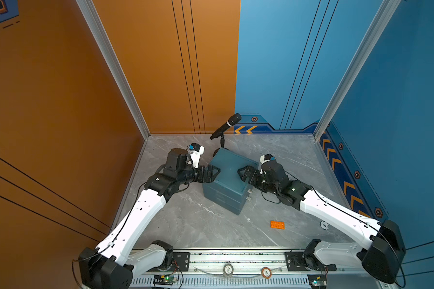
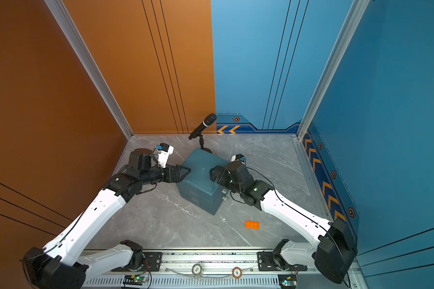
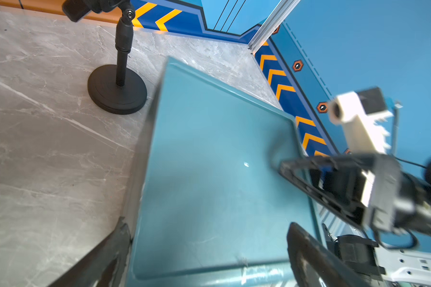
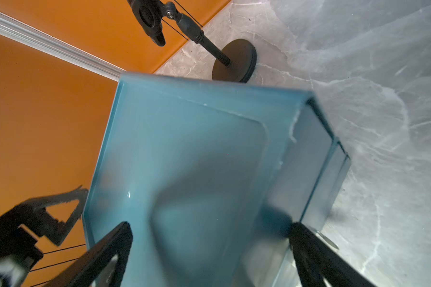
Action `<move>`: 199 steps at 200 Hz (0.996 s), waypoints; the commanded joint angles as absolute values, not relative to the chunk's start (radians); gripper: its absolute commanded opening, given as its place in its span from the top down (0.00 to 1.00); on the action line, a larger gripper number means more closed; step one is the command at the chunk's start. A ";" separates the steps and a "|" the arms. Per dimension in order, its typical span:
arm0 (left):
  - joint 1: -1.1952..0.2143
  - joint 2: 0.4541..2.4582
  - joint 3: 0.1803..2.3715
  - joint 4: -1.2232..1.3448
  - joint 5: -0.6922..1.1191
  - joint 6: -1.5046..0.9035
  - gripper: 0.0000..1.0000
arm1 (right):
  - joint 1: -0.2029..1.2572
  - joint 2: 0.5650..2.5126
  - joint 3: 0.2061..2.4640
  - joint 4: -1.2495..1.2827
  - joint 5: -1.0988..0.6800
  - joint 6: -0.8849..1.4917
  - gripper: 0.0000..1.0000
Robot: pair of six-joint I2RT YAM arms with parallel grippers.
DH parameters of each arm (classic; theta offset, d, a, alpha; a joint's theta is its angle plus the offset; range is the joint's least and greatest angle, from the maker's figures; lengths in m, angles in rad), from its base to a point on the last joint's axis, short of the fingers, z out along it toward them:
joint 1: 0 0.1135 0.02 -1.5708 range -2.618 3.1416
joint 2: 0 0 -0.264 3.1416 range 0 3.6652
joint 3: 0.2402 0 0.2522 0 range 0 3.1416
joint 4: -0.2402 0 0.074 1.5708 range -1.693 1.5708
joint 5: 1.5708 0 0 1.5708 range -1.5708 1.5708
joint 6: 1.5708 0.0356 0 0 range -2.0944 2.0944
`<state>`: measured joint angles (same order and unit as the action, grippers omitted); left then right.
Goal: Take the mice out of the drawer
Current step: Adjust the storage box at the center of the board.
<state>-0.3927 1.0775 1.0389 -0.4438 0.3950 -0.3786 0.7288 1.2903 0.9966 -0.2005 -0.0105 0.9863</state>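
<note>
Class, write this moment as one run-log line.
drawer unit: shut, mice unseen | left pincer: open, at top edge | right pincer: open, over top

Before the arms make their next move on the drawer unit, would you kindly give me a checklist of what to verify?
1. Fronts of the drawer unit pulled open: not ok, all look shut.
2. Any mice in sight: not ok, none visible.
3. Jaws of the left gripper open, empty: ok, at the unit's top edge.
4. Jaws of the right gripper open, empty: ok, over the unit's top.
5. Base of the microphone stand clear of the unit: cannot tell, it sits close.
6. The orange plate out of the way: ok.
</note>
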 commanded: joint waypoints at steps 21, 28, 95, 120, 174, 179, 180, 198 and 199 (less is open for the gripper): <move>-0.442 0.977 0.966 -0.511 0.381 -0.456 0.02 | 0.712 1.382 1.125 -0.115 -0.180 0.885 0.00; -0.443 0.972 0.971 -0.537 0.351 -0.451 0.02 | 0.712 1.394 1.141 -0.128 -0.186 0.876 0.00; -0.427 0.994 1.120 -0.728 0.142 -0.349 0.02 | 0.716 1.305 1.086 -0.262 -0.060 0.829 0.00; -0.429 1.039 1.184 -0.749 0.120 -0.333 0.02 | 0.715 1.251 1.043 -0.299 -0.041 0.815 0.00; -0.521 1.138 1.304 -0.749 0.065 -0.251 0.02 | 0.709 1.170 0.943 -0.286 -0.104 0.804 0.00; -0.539 1.145 1.311 -0.749 0.041 -0.242 0.02 | 0.709 1.162 0.931 -0.268 -0.123 0.805 0.00; -0.543 1.146 1.313 -0.749 0.037 -0.242 0.02 | 0.709 1.162 0.928 -0.264 -0.128 0.805 0.00; -0.602 1.173 1.334 -0.740 -0.031 -0.208 0.02 | 0.709 1.134 0.876 -0.166 -0.207 0.805 0.00; -0.603 1.174 1.335 -0.739 -0.033 -0.208 0.02 | 0.709 1.132 0.875 -0.161 -0.211 0.805 0.00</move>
